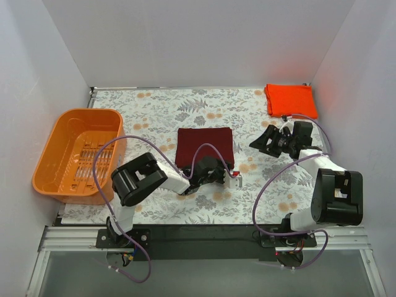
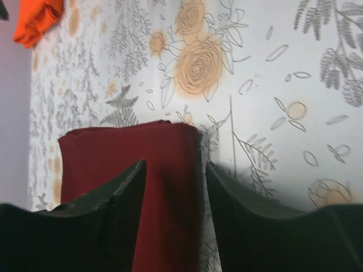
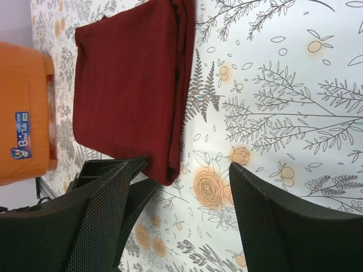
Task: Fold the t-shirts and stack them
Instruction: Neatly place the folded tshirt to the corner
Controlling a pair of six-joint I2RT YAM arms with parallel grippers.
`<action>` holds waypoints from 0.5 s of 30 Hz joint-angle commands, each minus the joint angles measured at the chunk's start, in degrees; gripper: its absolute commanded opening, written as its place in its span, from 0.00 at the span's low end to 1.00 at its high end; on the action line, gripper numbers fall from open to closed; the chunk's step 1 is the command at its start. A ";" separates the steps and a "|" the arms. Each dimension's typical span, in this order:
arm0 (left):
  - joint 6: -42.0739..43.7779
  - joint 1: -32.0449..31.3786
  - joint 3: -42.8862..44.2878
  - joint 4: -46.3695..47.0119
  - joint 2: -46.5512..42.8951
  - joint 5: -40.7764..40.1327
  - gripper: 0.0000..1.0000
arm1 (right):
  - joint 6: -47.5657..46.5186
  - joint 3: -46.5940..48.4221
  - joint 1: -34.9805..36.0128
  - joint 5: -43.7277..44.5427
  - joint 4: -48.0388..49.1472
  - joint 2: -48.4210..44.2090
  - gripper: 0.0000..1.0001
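The dark maroon t-shirt (image 1: 204,145) lies folded into a rectangle mid-table, also seen in the left wrist view (image 2: 127,153) and the right wrist view (image 3: 133,85). My left gripper (image 1: 210,168) is at its near right corner. In its own view the left gripper (image 2: 174,170) is open, its jaws straddling the shirt's folded edge, one over the cloth and one over the table. My right gripper (image 1: 267,141) hovers to the right of the shirt; the right gripper (image 3: 182,170) is open and holds nothing. The orange-red t-shirt (image 1: 291,100) lies folded at the back right, and its corner (image 2: 37,20) shows.
An orange plastic basket (image 1: 77,154) stands at the left edge, its wall (image 3: 22,113) also in the right wrist view. White walls close in the floral tablecloth (image 1: 154,111) on three sides. Purple cables loop near both arm bases.
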 commanded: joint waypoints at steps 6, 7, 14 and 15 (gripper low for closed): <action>-2.80 0.80 3.34 2.24 4.07 -0.09 0.00 | 7.32 -5.91 -0.38 -4.29 14.19 2.66 0.77; -4.03 1.16 3.69 1.98 2.59 0.62 0.00 | 9.50 -6.53 -0.38 -4.29 15.87 3.10 0.78; -16.42 3.71 9.04 -6.80 -4.80 9.24 0.00 | 27.33 -12.86 0.76 -5.35 39.42 8.90 0.89; -16.87 3.79 9.23 -7.24 -5.15 9.59 0.00 | 28.84 -12.95 1.72 -5.26 41.18 10.30 0.89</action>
